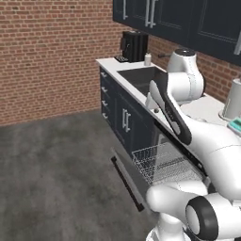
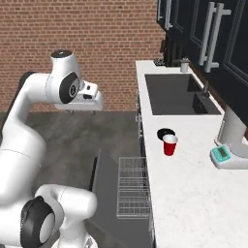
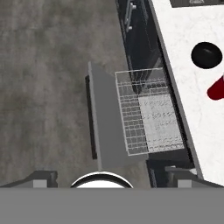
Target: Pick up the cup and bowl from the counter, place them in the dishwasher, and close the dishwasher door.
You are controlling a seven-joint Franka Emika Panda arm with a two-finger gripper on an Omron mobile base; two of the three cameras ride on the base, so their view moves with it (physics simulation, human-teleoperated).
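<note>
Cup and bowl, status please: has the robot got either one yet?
Gripper open, empty, high over the floor. Cup and bowl on counter. Dishwasher door down, rack out. Path clear.

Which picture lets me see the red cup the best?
The right base view. There the whole cup stands upright on the counter, right in front of the black bowl. The hand view catches just a red piece of it at its right edge. In the left base view the arm covers that spot.
</note>
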